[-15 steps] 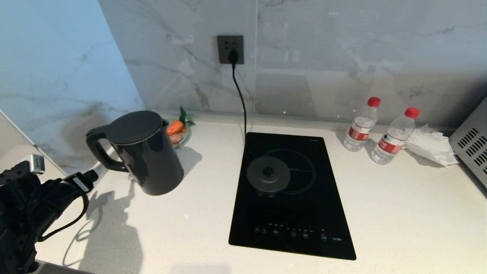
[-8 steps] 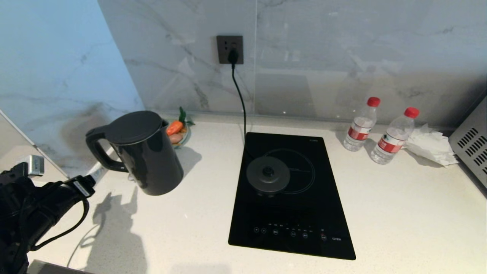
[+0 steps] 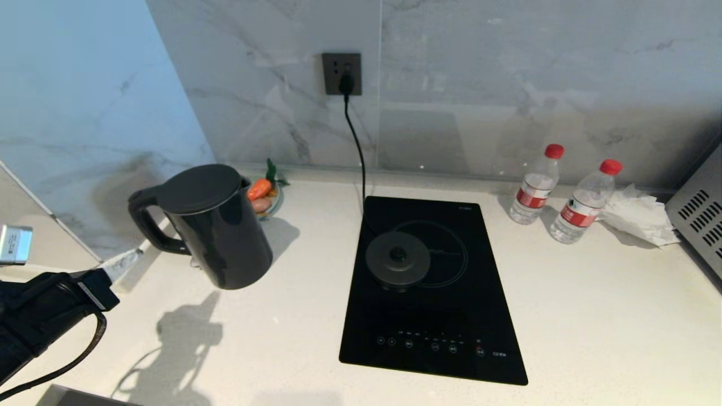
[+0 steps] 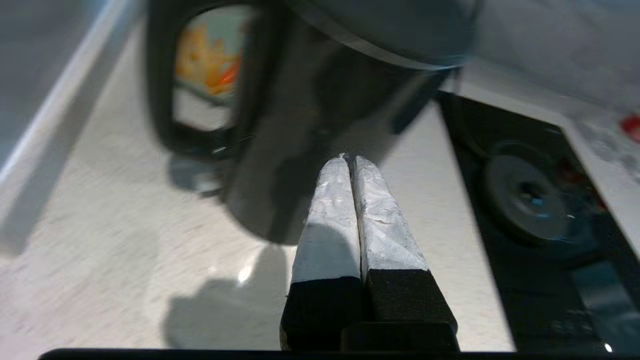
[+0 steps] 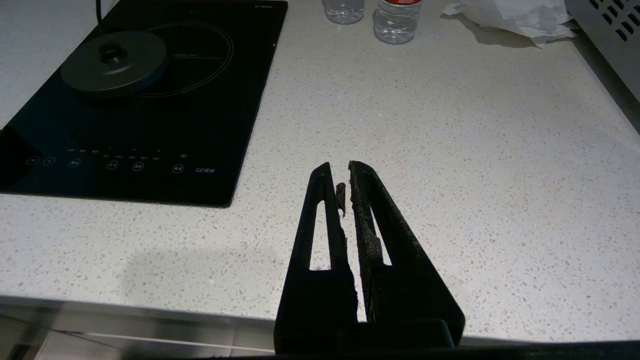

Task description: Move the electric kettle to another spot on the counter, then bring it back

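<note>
The electric kettle [image 3: 217, 225], glossy black with a loop handle, stands upright on the white counter [image 3: 592, 316] at the left, handle pointing left. My left gripper [image 3: 128, 260] hovers high and left of the handle, apart from it; its white-tipped fingers are shut with nothing between them. In the left wrist view the left gripper [image 4: 350, 159] points at the kettle [image 4: 300, 100] body just ahead. My right gripper [image 5: 339, 167] is shut and empty above the counter's [image 5: 450, 150] front part, outside the head view.
The round grey base disc [image 3: 397, 259] sits on the black cooktop [image 3: 434, 349], its cord running to a wall socket [image 3: 341, 73]. A bowl with a toy carrot [image 3: 264, 194] stands behind the kettle. Two water bottles [image 3: 536, 186], crumpled paper [image 3: 637, 217] and a metal appliance [image 3: 702, 217] are at the right.
The left gripper's fingers have closed and the arm has drawn back up and to the left, away from the kettle handle. The kettle has stayed in place.
</note>
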Controlling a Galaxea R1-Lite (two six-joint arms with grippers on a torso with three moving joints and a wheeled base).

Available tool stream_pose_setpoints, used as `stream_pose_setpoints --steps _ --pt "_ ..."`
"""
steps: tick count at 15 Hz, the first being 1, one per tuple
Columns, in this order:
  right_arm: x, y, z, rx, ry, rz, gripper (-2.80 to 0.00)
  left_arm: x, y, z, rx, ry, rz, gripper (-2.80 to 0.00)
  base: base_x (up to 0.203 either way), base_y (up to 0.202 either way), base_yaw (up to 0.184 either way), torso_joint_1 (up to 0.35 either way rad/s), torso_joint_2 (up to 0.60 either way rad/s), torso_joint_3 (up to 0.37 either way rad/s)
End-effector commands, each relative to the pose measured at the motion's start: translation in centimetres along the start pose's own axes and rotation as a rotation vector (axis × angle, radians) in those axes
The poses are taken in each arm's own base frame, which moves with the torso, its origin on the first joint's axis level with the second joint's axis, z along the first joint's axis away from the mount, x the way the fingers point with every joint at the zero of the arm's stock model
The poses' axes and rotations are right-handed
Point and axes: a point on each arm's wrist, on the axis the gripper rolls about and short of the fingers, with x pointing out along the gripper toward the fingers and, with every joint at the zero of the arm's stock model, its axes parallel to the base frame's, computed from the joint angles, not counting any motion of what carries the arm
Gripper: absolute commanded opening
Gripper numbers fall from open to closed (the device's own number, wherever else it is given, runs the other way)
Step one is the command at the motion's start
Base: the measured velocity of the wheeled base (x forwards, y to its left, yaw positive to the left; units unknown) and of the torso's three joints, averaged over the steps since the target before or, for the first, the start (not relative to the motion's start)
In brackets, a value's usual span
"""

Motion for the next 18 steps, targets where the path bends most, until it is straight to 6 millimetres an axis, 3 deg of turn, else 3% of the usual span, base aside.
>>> stream_pose_setpoints --steps 1,5,9,11,14,18 --pt "0.0 0.0 0.0 -0.001 0.0 0.0 -2.8 -1.0 -3.7 1.7 0.046 -0.06 -0.133 -2.8 0.0 0.0 0.0 0.0 0.0 0.0" --pt "0.0 0.0 0.0 -0.001 0.0 0.0 -2.8 -4.3 -9.7 3.0 0.016 0.011 -0.372 -2.8 0.0 0.0 0.0 0.0 0.0 0.0" --pt "0.0 0.0 0.0 -0.001 -0.001 0.0 -2.8 -9.1 -12.8 4.2 -0.019 0.104 -0.521 -2.8 0.0 0.0 0.0 0.0 0.0 0.0" --pt "0.0 0.0 0.0 -0.001 -0.001 0.0 -2.8 -11.3 -12.9 4.6 -0.022 0.065 -0.425 -2.8 0.0 0.0 0.0 0.0 0.0 0.0" --pt "0.0 0.0 0.0 -0.001 0.0 0.0 -2.8 -13.8 -12.3 5.3 -0.03 -0.021 -0.129 -2.8 0.0 0.0 0.0 0.0 0.0 0.0" --pt "0.0 0.0 0.0 -0.001 0.0 0.0 -2.8 -17.7 -11.7 4.7 0.053 -0.097 0.143 -2.8 0.0 0.0 0.0 0.0 0.0 0.0"
